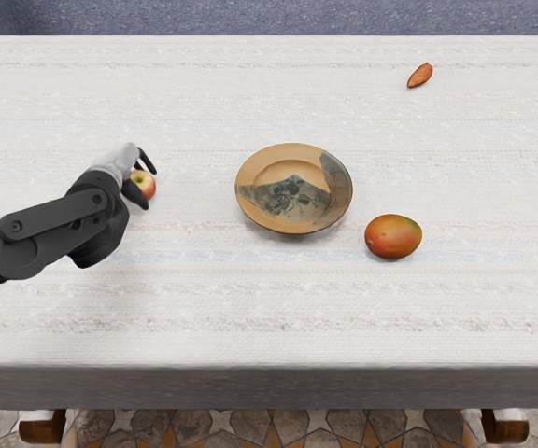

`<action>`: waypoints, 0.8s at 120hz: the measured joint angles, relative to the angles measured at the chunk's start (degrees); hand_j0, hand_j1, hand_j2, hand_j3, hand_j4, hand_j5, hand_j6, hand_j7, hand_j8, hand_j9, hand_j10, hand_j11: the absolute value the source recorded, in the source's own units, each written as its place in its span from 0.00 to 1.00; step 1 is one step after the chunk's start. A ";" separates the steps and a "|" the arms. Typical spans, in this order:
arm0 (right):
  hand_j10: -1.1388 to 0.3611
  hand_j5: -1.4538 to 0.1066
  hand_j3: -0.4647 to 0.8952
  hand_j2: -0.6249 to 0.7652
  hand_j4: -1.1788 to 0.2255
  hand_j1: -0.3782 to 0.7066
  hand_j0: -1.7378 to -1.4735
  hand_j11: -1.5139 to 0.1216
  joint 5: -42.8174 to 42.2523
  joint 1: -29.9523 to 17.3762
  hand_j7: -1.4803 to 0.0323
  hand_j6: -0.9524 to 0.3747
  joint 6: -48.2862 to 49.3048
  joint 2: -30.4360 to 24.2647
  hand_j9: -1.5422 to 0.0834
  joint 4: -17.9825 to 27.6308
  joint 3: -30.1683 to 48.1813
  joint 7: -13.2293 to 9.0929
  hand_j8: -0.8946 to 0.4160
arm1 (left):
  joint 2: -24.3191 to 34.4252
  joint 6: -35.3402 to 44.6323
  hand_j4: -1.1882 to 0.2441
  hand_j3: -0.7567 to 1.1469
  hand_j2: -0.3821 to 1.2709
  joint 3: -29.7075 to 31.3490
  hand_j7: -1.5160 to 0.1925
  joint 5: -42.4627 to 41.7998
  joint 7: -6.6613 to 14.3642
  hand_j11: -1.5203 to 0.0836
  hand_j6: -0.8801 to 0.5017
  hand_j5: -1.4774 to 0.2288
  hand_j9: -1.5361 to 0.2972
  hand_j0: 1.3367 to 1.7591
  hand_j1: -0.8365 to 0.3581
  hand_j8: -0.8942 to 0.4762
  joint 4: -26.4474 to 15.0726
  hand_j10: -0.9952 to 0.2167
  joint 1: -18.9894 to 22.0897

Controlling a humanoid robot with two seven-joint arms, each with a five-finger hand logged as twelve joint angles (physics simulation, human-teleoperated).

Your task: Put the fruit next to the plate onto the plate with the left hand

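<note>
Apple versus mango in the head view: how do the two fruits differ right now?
Size: the apple is clearly smaller than the mango. Place: the apple lies left of the plate, the mango to its lower right. Contact: the left hand is open around the apple; the mango lies untouched. Both rest on the table, off the plate.

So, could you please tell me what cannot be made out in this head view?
- Left hand and small fruit: the hand covers the fruit's left side, so that side is unclear.
- Brown item at the far right: too small to identify.
- Right arm: outside the head view.
</note>
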 joint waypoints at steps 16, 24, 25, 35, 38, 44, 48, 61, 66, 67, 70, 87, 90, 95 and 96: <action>0.76 0.93 0.34 0.45 0.84 0.03 0.30 0.93 0.00 0.00 0.98 0.72 0.00 0.00 0.95 0.00 0.00 0.00 0.68 | 0.09 -0.02 0.41 0.45 0.38 -0.03 0.41 -0.33 0.04 0.45 0.33 0.39 0.40 0.74 0.44 0.36 -0.25 0.32 -0.04; 0.76 0.93 0.34 0.45 0.84 0.03 0.30 0.93 0.00 0.00 0.98 0.72 0.02 0.00 0.95 0.00 0.00 0.00 0.68 | 0.23 -0.03 0.40 0.42 0.40 -0.05 0.40 -0.34 0.03 0.43 0.33 0.38 0.39 0.72 0.43 0.36 -0.33 0.32 -0.02; 0.76 0.93 0.34 0.45 0.84 0.03 0.30 0.93 0.00 0.00 0.98 0.72 0.01 0.00 0.95 0.01 0.00 0.00 0.68 | 0.28 -0.03 0.40 0.42 0.41 -0.05 0.40 -0.34 0.02 0.43 0.33 0.37 0.38 0.72 0.43 0.36 -0.35 0.32 -0.03; 0.76 0.93 0.34 0.45 0.84 0.03 0.30 0.93 0.00 0.00 0.98 0.72 0.04 0.00 0.95 0.05 0.00 0.00 0.68 | 0.35 -0.05 0.39 0.41 0.41 -0.06 0.38 -0.41 -0.01 0.41 0.35 0.36 0.37 0.73 0.42 0.39 -0.45 0.34 -0.05; 0.76 0.93 0.34 0.45 0.84 0.03 0.30 0.93 0.00 0.00 0.98 0.72 0.03 0.00 0.95 0.06 0.00 0.00 0.68 | 0.41 -0.05 0.39 0.41 0.42 -0.06 0.38 -0.45 -0.02 0.40 0.35 0.35 0.36 0.73 0.42 0.39 -0.49 0.34 -0.05; 0.76 0.93 0.34 0.45 0.84 0.03 0.30 0.93 0.00 0.00 0.98 0.72 0.04 0.00 0.95 0.07 0.00 0.00 0.68 | 0.44 -0.06 0.40 0.41 0.42 -0.06 0.37 -0.49 -0.02 0.39 0.36 0.34 0.35 0.74 0.42 0.40 -0.59 0.35 -0.05; 0.76 0.93 0.34 0.45 0.84 0.03 0.30 0.93 0.00 0.00 0.98 0.72 0.05 0.00 0.95 0.07 0.00 0.00 0.68 | 0.38 -0.07 0.40 0.41 0.42 -0.06 0.36 -0.51 -0.01 0.38 0.37 0.33 0.35 0.74 0.41 0.41 -0.62 0.36 -0.05; 0.76 0.93 0.34 0.45 0.84 0.03 0.30 0.93 0.00 0.00 0.98 0.72 0.05 0.00 0.95 0.08 0.00 0.00 0.68 | 0.09 -0.17 0.42 0.39 0.44 -0.07 0.33 -0.70 -0.01 0.35 0.39 0.30 0.32 0.76 0.40 0.43 -0.70 0.38 -0.11; 0.76 0.93 0.34 0.45 0.84 0.03 0.30 0.93 0.00 0.00 0.98 0.72 0.03 0.00 0.95 0.08 0.00 0.00 0.68 | 0.05 -0.21 0.43 0.39 0.45 -0.11 0.32 -0.80 -0.01 0.34 0.40 0.29 0.31 0.76 0.39 0.43 -0.74 0.38 -0.34; 0.76 0.93 0.34 0.45 0.84 0.03 0.30 0.93 0.00 0.00 0.98 0.72 0.04 0.00 0.95 0.08 0.00 0.00 0.68 | 0.03 -0.22 0.43 0.39 0.45 -0.13 0.32 -0.82 -0.01 0.34 0.40 0.29 0.31 0.75 0.39 0.44 -0.77 0.38 -0.40; 0.76 0.93 0.34 0.45 0.84 0.03 0.30 0.93 0.00 0.01 0.98 0.72 0.03 0.00 0.95 0.09 0.00 0.00 0.68 | 0.24 -0.25 0.44 0.39 0.44 -0.23 0.32 -0.87 -0.02 0.34 0.40 0.28 0.31 0.75 0.39 0.44 -1.05 0.39 -0.47; 0.76 0.93 0.34 0.45 0.84 0.03 0.30 0.93 0.00 0.13 0.98 0.72 0.02 0.00 0.95 0.09 0.00 0.00 0.68 | 2.60 -0.35 0.45 0.40 0.45 -0.77 0.30 -1.06 -0.02 0.31 0.42 0.26 0.28 0.75 0.39 0.45 -5.09 0.39 -1.30; 0.76 0.93 0.34 0.45 0.84 0.03 0.30 0.93 0.00 0.14 0.98 0.72 0.03 0.00 0.95 0.09 0.00 0.00 0.68 | 2.82 -0.34 0.45 0.40 0.44 -0.84 0.30 -1.01 -0.01 0.31 0.42 0.26 0.28 0.75 0.39 0.46 -5.97 0.40 -1.61; 0.76 0.93 0.34 0.45 0.84 0.03 0.30 0.93 0.00 0.15 0.98 0.72 0.03 0.00 0.95 0.08 0.00 0.00 0.68 | 2.98 -0.34 0.46 0.40 0.46 -0.92 0.29 -1.04 0.00 0.31 0.43 0.26 0.28 0.75 0.39 0.47 -7.42 0.40 -1.90; 0.76 0.93 0.34 0.45 0.84 0.03 0.30 0.93 0.00 0.15 0.98 0.72 0.02 0.00 0.95 0.07 0.00 0.00 0.68 | 2.98 -0.35 0.46 0.40 0.46 -0.93 0.29 -1.07 0.00 0.31 0.43 0.26 0.28 0.75 0.38 0.47 -7.73 0.40 -2.06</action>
